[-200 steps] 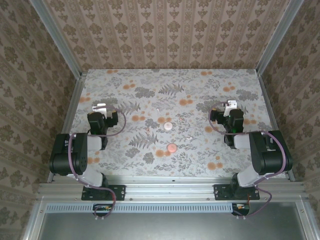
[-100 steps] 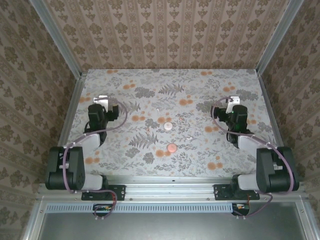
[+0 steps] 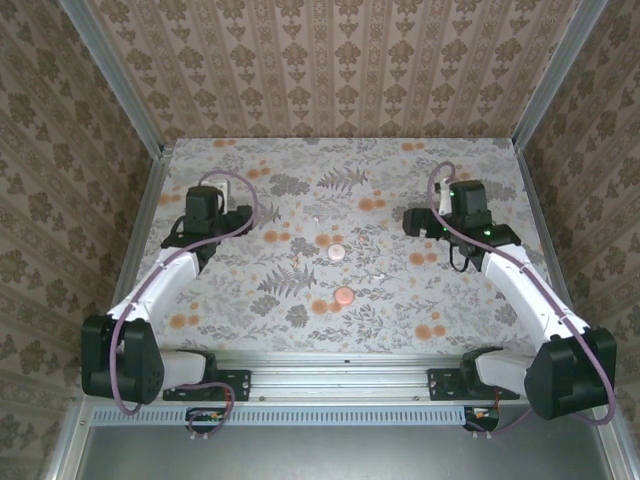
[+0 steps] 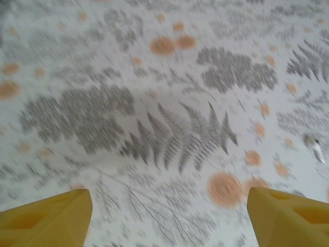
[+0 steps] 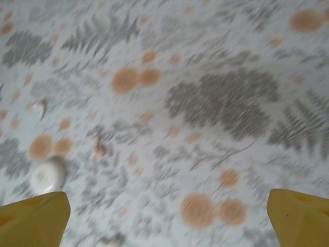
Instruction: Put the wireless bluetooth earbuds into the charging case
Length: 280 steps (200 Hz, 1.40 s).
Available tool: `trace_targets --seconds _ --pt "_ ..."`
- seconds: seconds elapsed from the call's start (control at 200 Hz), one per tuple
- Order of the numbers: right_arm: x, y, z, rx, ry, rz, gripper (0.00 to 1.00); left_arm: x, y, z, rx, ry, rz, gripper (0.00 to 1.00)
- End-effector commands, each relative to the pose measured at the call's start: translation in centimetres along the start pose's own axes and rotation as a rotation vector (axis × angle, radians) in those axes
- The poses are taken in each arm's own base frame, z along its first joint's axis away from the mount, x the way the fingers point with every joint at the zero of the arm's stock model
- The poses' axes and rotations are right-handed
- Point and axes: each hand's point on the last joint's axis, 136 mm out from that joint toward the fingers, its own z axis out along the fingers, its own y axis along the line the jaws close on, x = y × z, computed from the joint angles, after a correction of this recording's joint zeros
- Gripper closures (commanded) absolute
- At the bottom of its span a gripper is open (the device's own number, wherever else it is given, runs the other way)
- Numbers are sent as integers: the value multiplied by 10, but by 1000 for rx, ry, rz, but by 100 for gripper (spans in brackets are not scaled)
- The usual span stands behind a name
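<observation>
The charging case [image 3: 344,295] is a small salmon-pink puck on the near middle of the flowered table. A paler round piece [image 3: 336,251] lies just behind it and is the whitish disc [image 5: 47,175] in the right wrist view. One tiny whitish earbud [image 3: 314,220] lies further back, another [image 3: 380,275] to the right of the case. A small whitish earbud [image 4: 316,146] sits at the right edge of the left wrist view. My left gripper [image 3: 228,185] [image 4: 169,218] hovers open over bare cloth at the left. My right gripper [image 3: 415,222] [image 5: 167,218] is open at the right, pointing toward the middle.
Patterned walls and metal rails [image 3: 140,215] close the table on three sides. Orange flower prints [image 3: 374,203] dot the cloth. Both arm bases sit at the near edge.
Both arms have unfolded and stretched out over the table. The left gripper moved back and right; the right gripper swung to face left. The case pieces and earbuds have not moved.
</observation>
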Motion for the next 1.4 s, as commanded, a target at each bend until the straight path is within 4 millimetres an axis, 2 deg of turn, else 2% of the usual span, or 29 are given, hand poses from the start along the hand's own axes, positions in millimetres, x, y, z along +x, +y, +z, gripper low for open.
trace_targets --seconds 0.0,0.125,0.32,0.46,0.595,0.765,1.025,1.235,1.395 --pt "54 20 -13 2 254 35 0 32 -12 -11 56 131 -125 21" --pt "80 53 -18 -53 372 9 5 52 -22 -16 78 199 -162 22" --pt "111 82 -26 -69 534 4 15 78 -36 -21 128 296 -215 22" --pt "104 98 -23 -50 545 26 20 93 -37 -20 131 340 -234 22" --pt "102 116 0 -26 574 67 26 101 -39 -21 140 386 -248 21" --pt "93 138 28 -13 578 74 27 102 -36 -19 187 411 -305 22" --pt "83 145 69 80 565 178 28 89 -28 -20 198 405 -334 22" --pt "77 145 97 147 535 237 31 92 -18 -16 134 449 -333 24" --pt "75 150 118 160 531 247 31 93 -9 -16 52 476 -265 26"
